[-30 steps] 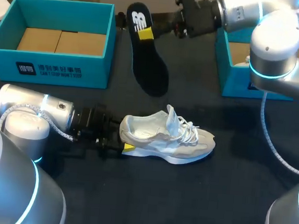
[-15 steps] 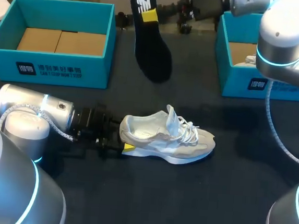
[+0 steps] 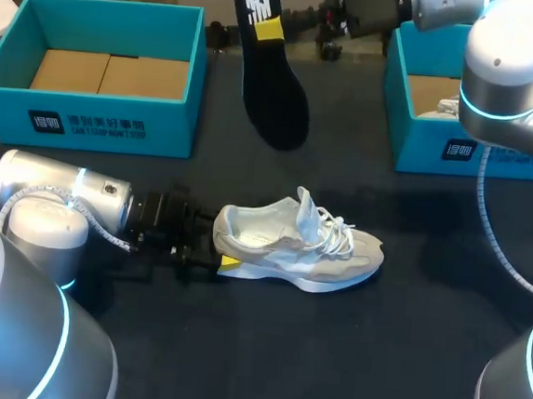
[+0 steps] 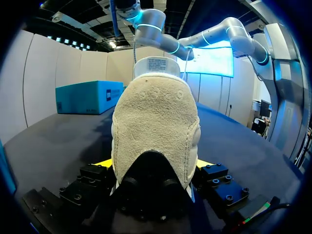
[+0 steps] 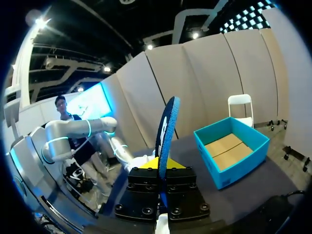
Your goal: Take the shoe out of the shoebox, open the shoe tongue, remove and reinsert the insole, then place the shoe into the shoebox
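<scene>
Insole (image 3: pixel 273 97), likely thin, light and floppy, hangs above the surface (image 3: pixel 346 356), clamped near its heel end in the right pincer (image 3: pixel 267 30); best guided toe-first. Left pincer (image 3: pixel 226 261) grips the firmer heel of the soft sneaker (image 3: pixel 299 249), which rests on the surface.

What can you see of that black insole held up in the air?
The insole is black, thin and looks like foam, with a white logo at its heel end. It is out of the shoe and held clear of the table. The right end effector pinches it near the heel between yellow-tipped fingers; the wider toe end is free.
</scene>
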{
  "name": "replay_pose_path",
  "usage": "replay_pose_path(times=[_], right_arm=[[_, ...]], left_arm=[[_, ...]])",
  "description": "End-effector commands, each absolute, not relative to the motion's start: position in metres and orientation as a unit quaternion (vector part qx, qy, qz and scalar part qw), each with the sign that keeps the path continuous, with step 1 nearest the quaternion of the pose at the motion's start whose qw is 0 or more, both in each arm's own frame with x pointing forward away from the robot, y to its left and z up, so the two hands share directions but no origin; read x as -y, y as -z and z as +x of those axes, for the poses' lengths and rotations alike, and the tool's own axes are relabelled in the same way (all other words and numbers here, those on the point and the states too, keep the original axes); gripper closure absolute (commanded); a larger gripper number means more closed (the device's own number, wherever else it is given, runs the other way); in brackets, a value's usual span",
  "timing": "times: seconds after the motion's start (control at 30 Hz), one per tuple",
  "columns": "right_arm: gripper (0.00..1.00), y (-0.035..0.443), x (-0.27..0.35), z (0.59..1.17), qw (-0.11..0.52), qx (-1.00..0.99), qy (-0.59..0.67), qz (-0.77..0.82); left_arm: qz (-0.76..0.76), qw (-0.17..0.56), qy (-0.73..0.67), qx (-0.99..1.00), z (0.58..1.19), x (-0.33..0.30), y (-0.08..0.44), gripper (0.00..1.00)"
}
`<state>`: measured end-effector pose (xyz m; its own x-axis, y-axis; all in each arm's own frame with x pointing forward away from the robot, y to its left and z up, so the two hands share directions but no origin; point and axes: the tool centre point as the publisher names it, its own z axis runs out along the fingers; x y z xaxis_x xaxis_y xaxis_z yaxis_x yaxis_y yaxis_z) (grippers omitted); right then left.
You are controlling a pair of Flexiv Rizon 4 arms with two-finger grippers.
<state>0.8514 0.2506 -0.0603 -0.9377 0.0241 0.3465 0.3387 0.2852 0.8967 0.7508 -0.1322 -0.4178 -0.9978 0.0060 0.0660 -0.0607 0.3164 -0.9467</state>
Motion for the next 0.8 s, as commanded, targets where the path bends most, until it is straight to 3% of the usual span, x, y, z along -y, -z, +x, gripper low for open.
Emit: replay_pose_path(times=[0.03,0.57,0.8], right_arm=[[1.00,0.061,-0.251,0.851,0.134,0.790,0.588,-0.114],[1.00,0.061,-0.251,0.851,0.134,0.790,0.588,-0.114],[1.00,0.040,-0.232,0.866,0.139,0.776,0.595,-0.156]], left_arm=[[0.018,0.028,-0.584,0.811,0.750,0.133,0.418,1.00],[0.018,0.028,-0.584,0.811,0.750,0.133,0.418,1.00],[0.018,0.028,-0.584,0.811,0.750,0.133,0.418,1.00]])
